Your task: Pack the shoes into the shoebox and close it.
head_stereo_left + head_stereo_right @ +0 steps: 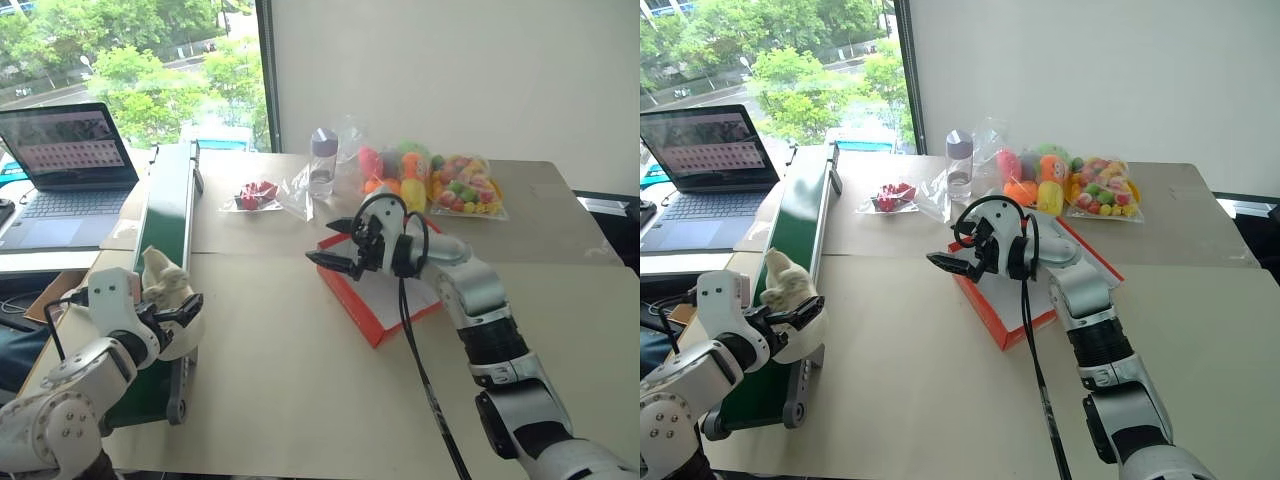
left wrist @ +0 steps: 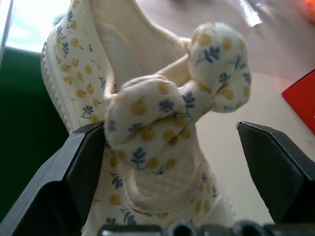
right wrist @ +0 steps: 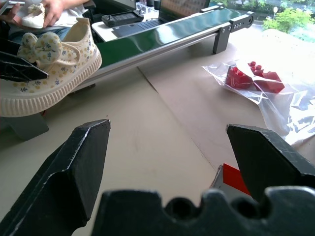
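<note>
A cream shoe (image 1: 160,275) with a small yellow and blue flower print and a bow (image 2: 162,113) sits tilted, heel up, between the wide-set fingers of my left gripper (image 1: 178,312). It is held off the table beside the green board. The red-orange shoebox (image 1: 375,315), white inside, lies open at the table's middle. My right gripper (image 1: 335,260) hovers open and empty over the box's left edge. In the right wrist view a person's hand holds the other shoe (image 3: 32,14) beyond the board.
A long green board (image 1: 165,215) runs along the table's left side. Beyond it stands an open laptop (image 1: 65,160). At the back are a clear bottle (image 1: 322,160), a bag of red pieces (image 1: 258,195) and bags of colourful toys (image 1: 465,185).
</note>
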Controlling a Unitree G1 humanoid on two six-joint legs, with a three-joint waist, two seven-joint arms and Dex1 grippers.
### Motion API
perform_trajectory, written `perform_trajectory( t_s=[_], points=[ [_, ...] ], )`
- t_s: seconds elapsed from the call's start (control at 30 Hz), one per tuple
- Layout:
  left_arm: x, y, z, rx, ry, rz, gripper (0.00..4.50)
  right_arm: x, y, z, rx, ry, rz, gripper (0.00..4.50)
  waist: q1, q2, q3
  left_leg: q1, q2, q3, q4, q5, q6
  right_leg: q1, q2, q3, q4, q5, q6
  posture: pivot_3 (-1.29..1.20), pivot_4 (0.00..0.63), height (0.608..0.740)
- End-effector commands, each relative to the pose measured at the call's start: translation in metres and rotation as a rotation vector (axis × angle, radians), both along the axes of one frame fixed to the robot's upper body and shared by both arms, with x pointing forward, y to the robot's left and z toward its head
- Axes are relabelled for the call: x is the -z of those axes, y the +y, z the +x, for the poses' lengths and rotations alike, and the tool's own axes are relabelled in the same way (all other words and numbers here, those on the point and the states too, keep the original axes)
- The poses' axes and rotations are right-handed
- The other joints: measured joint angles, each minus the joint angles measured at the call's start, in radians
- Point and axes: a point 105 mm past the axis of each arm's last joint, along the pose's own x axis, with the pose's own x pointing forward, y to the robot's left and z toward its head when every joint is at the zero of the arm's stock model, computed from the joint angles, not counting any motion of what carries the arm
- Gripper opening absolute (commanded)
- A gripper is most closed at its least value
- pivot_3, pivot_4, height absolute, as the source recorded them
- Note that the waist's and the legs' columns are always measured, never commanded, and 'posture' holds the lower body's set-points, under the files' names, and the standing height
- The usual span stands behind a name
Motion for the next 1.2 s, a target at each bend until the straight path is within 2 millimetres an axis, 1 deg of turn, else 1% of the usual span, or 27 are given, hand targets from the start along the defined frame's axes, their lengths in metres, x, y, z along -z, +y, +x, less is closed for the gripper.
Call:
perform_trajectory(
  t_s=[0.03, 0.1, 0.13, 0.17, 0.2, 0.23, 0.3, 0.33, 0.4, 0.5, 0.57, 0.67, 0.73, 0.77, 0.8, 0.83, 0.87, 0.93, 1.0, 1.03, 1.07, 1.1, 1.13, 1.2],
  points=[
    [0.040, 0.023, -0.019, -0.140, 0.201, -0.005, 4.48, -0.017, -0.004, -0.001, 0.006, -0.056, 0.011, 4.50, -0.002, 0.005, -0.003, 0.002, 0.000, 0.000, 0.000, 0.000, 0.000, 0.002, 0.000, 0.000, 0.000, -0.001, 0.000, 0.00, 0.150, 0.740],
    [0.040, 0.030, -0.019, -0.159, 0.202, 0.021, 4.48, -0.015, -0.005, -0.001, 0.009, -0.055, 0.002, 4.50, -0.010, 0.010, -0.006, 0.004, 0.000, 0.000, -0.001, 0.000, 0.000, 0.002, 0.000, 0.000, 0.000, -0.001, -0.001, 0.00, 0.150, 0.740],
    [0.039, 0.032, -0.018, -0.166, 0.199, 0.033, 3.96, -0.015, -0.006, -0.001, 0.011, -0.055, -0.003, 4.50, -0.015, 0.012, -0.007, 0.004, 0.001, 0.000, -0.002, 0.000, 0.000, 0.002, 0.000, 0.000, 0.000, -0.001, -0.001, 0.00, 0.150, 0.740],
    [0.037, 0.035, -0.017, -0.172, 0.194, 0.049, 3.78, -0.014, -0.006, -0.001, 0.012, -0.056, -0.006, 4.50, -0.017, 0.013, -0.008, 0.005, 0.001, 0.000, -0.003, 0.000, 0.000, 0.002, 0.001, 0.000, 0.000, -0.001, -0.001, 0.00, 0.150, 0.740],
    [0.036, 0.036, -0.014, -0.170, 0.190, 0.052, 3.37, -0.014, -0.006, -0.001, 0.012, -0.057, -0.006, 4.50, -0.018, 0.014, -0.008, 0.007, 0.001, 0.000, -0.004, 0.000, 0.000, 0.002, 0.001, 0.000, 0.000, -0.002, -0.002, 0.00, 0.150, 0.740],
    [0.034, 0.038, -0.012, -0.171, 0.185, 0.062, 3.09, -0.014, -0.005, -0.001, 0.013, -0.057, -0.006, 4.50, -0.019, 0.014, -0.008, 0.008, 0.001, -0.001, -0.005, 0.000, 0.000, 0.002, 0.001, 0.000, 0.001, -0.002, -0.002, 0.00, 0.150, 0.740],
    [0.032, 0.038, -0.008, -0.161, 0.179, 0.086, 2.28, -0.014, -0.005, -0.001, 0.012, -0.058, -0.006, 4.50, -0.018, 0.014, -0.008, 0.009, 0.001, -0.003, -0.007, 0.000, 0.000, 0.002, 0.004, 0.000, 0.001, -0.002, -0.002, 0.00, 0.150, 0.740],
    [0.031, 0.039, -0.006, -0.162, 0.172, 0.090, 2.04, -0.014, -0.004, -0.001, 0.012, -0.058, -0.005, 4.50, -0.017, 0.014, -0.008, 0.009, 0.002, -0.004, -0.007, 0.000, 0.000, 0.002, 0.006, 0.000, 0.001, -0.002, -0.003, 0.00, 0.150, 0.740],
    [0.026, 0.042, -0.002, -0.169, 0.155, 0.111, 1.42, -0.013, -0.004, -0.001, 0.011, -0.058, -0.008, 4.50, -0.015, 0.014, -0.009, 0.009, 0.003, -0.005, -0.008, 0.000, -0.001, 0.002, 0.009, 0.001, 0.001, -0.003, -0.004, 0.00, 0.150, 0.740],
    [0.017, 0.047, 0.005, -0.186, 0.118, 0.141, 0.41, -0.011, -0.003, -0.002, 0.012, -0.056, -0.010, 4.50, -0.014, 0.015, -0.009, 0.009, 0.005, -0.007, -0.008, 0.000, -0.001, 0.002, 0.012, 0.001, 0.001, -0.003, -0.005, 0.00, 0.150, 0.740],
    [0.008, 0.052, 0.008, -0.199, 0.088, 0.174, 0.05, -0.011, -0.003, -0.002, 0.012, -0.055, -0.011, 4.50, -0.013, 0.015, -0.009, 0.008, 0.006, -0.007, -0.008, 0.000, -0.001, 0.001, 0.013, 0.001, 0.001, -0.003, -0.005, 0.00, 0.150, 0.740],
    [-0.005, 0.057, 0.015, -0.217, 0.034, 0.212, 0.01, -0.010, -0.003, -0.002, 0.012, -0.054, -0.011, 4.50, -0.014, 0.014, -0.008, 0.007, 0.009, -0.007, -0.008, 0.000, -0.001, -0.002, 0.015, 0.000, 0.001, -0.003, -0.005, 0.00, 0.150, 0.740],
    [-0.027, 0.060, 0.024, -0.221, -0.054, 0.260, 0.01, -0.011, -0.003, -0.002, 0.014, -0.054, -0.009, 4.50, -0.015, 0.013, -0.007, 0.005, 0.012, -0.006, -0.008, 0.002, -0.004, -0.004, 0.016, 0.000, 0.001, -0.003, -0.005, 0.00, 0.150, 0.740],
    [-0.045, 0.058, 0.032, -0.208, -0.134, 0.282, 0.01, -0.012, -0.004, -0.001, 0.016, -0.052, 0.002, 4.50, -0.015, 0.010, -0.006, 0.005, 0.013, -0.005, -0.008, 0.002, -0.004, -0.005, 0.017, -0.001, 0.001, -0.003, -0.005, 0.00, 0.150, 0.740],
    [-0.058, 0.057, 0.037, -0.199, -0.190, 0.296, 0.01, -0.013, -0.004, -0.001, 0.018, -0.050, 0.010, 4.50, -0.015, 0.005, -0.003, 0.003, 0.014, -0.005, -0.008, 0.003, -0.005, -0.006, 0.018, -0.001, 0.001, -0.003, -0.005, 0.00, 0.150, 0.740],
    [-0.081, 0.048, 0.046, -0.151, -0.287, 0.305, 0.01, -0.019, -0.004, 0.000, 0.022, -0.035, 0.059, 4.50, -0.014, 0.001, -0.001, 0.001, 0.016, -0.006, -0.008, 0.004, -0.007, -0.008, 0.020, -0.002, 0.001, -0.003, -0.005, 0.00, 0.150, 0.740],
    [-0.100, 0.038, 0.052, -0.103, -0.366, 0.310, 0.01, -0.026, -0.005, 0.001, 0.030, -0.019, 0.107, 4.50, -0.013, -0.004, 0.002, -0.001, 0.018, -0.006, -0.008, 0.008, -0.013, -0.009, 0.022, -0.002, 0.000, -0.003, -0.005, 0.00, 0.150, 0.740],
    [-0.128, 0.021, 0.060, -0.022, -0.467, 0.314, 0.01, -0.038, -0.008, 0.003, 0.038, 0.012, 0.186, 4.50, -0.008, -0.008, 0.003, -0.007, 0.019, -0.007, -0.008, 0.009, -0.016, -0.013, 0.024, -0.001, 0.000, 0.000, -0.010, 0.00, 0.150, 0.740],
    [-0.140, 0.011, 0.064, 0.028, -0.502, 0.323, 0.01, -0.043, -0.012, 0.006, 0.056, 0.041, 0.222, 4.50, -0.006, -0.009, 0.003, -0.013, 0.016, -0.006, -0.008, 0.009, -0.015, -0.017, 0.023, 0.002, -0.001, 0.002, -0.016, 0.00, 0.150, 0.740],
    [-0.145, 0.004, 0.066, 0.061, -0.520, 0.316, 0.01, -0.045, -0.014, 0.008, 0.070, 0.055, 0.236, 4.50, -0.006, -0.009, 0.003, -0.016, 0.015, -0.005, -0.008, 0.007, -0.013, -0.019, 0.023, 0.004, -0.001, 0.003, -0.014, 0.00, 0.150, 0.740],
    [-0.149, -0.003, 0.067, 0.096, -0.537, 0.306, 0.01, -0.047, -0.015, 0.010, 0.082, 0.068, 0.254, 4.50, -0.006, -0.009, 0.003, -0.018, 0.014, -0.005, -0.008, 0.006, -0.009, -0.020, 0.022, 0.004, -0.002, 0.007, -0.017, 0.00, 0.150, 0.740],
    [-0.154, -0.012, 0.069, 0.137, -0.558, 0.291, 0.01, -0.050, -0.018, 0.013, 0.094, 0.090, 0.285, 4.50, -0.006, -0.009, 0.003, -0.018, 0.014, -0.004, -0.008, 0.007, -0.005, -0.020, 0.022, 0.004, -0.001, 0.007, -0.017, 0.00, 0.150, 0.740],
    [-0.158, -0.022, 0.069, 0.187, -0.574, 0.274, 0.01, -0.054, -0.020, 0.014, 0.104, 0.113, 0.322, 4.50, -0.006, -0.009, 0.003, -0.019, 0.014, -0.003, -0.008, 0.005, -0.002, -0.020, 0.023, 0.004, -0.001, 0.007, -0.017, 0.00, 0.150, 0.740],
    [-0.164, -0.061, 0.068, 0.377, -0.605, 0.224, 0.01, -0.076, -0.027, 0.015, 0.086, 0.177, 0.467, 4.50, -0.006, -0.011, 0.004, -0.021, 0.015, -0.003, -0.008, 0.004, -0.003, -0.021, 0.024, 0.003, -0.002, 0.007, -0.016, 0.00, 0.150, 0.740]
  ],
)
